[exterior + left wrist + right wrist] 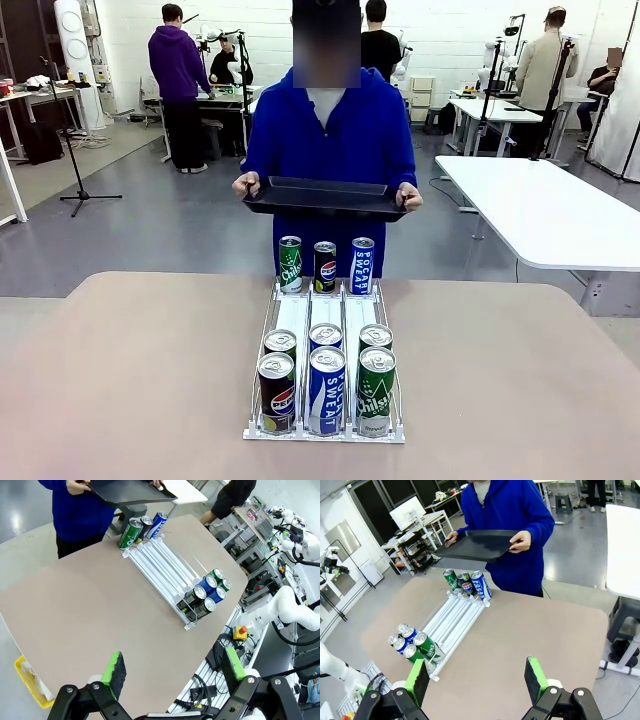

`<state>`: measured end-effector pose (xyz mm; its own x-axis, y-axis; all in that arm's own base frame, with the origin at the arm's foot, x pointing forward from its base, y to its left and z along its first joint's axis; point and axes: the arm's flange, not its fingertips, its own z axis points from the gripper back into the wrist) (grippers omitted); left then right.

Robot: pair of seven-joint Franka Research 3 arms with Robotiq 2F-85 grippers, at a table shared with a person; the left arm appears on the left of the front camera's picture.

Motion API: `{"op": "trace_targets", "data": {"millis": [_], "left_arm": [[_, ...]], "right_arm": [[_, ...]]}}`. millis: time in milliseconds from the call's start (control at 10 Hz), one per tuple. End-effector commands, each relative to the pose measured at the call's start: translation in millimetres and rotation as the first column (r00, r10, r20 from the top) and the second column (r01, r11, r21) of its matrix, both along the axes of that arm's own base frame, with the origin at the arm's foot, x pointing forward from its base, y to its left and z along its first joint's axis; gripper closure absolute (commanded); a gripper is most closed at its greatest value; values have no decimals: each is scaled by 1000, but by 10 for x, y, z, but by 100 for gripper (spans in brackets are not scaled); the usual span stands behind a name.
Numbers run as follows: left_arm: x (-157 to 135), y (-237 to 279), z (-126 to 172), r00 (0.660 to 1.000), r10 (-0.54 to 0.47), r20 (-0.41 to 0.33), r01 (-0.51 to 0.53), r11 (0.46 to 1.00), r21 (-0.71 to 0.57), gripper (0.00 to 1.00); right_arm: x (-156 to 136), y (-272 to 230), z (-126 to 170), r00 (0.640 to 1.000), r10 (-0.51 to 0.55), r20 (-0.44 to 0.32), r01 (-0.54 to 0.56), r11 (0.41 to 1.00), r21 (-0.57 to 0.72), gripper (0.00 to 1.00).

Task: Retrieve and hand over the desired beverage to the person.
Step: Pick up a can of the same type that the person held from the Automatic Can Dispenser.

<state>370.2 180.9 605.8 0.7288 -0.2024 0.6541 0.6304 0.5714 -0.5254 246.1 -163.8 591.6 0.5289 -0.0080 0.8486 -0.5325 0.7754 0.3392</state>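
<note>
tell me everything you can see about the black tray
The tray is black, shallow and rectangular with a raised rim, plastic by its look, and nothing lies in it. The person holds it roughly level in front of the body, one hand gripping each short end. It sits higher than the three far cans, clear of them.

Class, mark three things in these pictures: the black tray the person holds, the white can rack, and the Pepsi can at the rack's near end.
black tray (325,208), front view, on its front wall.
white can rack (293,312), front view, on a bare lane.
near Pepsi can (277,398), front view, on its label.
</note>
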Motion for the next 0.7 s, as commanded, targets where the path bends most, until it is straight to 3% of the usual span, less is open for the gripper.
{"op": "trace_targets", "data": {"millis": [0,600], "left_arm": [[17,29,21,1000,-13,20,14,1000,-5,0],[17,29,21,1000,-13,20,14,1000,-5,0]], "right_arm": [[1,7,-5,1000,10,4,-10,1000,1,0],[1,7,-5,1000,10,4,-10,1000,1,0]]}}
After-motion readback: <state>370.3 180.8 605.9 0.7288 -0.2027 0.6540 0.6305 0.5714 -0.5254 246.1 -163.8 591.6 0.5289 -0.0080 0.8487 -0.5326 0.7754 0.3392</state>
